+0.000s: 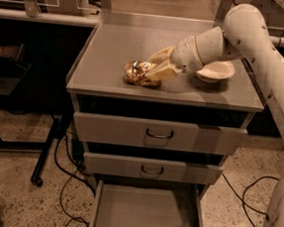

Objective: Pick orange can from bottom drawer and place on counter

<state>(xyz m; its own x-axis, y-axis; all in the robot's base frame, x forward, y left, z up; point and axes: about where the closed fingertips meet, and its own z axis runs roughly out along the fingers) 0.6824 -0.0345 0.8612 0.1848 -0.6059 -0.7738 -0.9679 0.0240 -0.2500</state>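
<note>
The orange can (139, 73), golden and crumpled, lies on its side on the counter (118, 44), near the front edge. My gripper (154, 67) reaches in from the right at counter height, its two cream fingers (158, 72) spread around the can's right end. The bottom drawer (145, 214) is pulled open below, its grey floor bare.
A white bowl (215, 71) sits on the counter just right of the gripper, partly behind my arm. Two handled drawers (158, 133) above the bottom drawer are shut. Cables (64, 183) lie on the floor to the left, by a table leg (46, 152).
</note>
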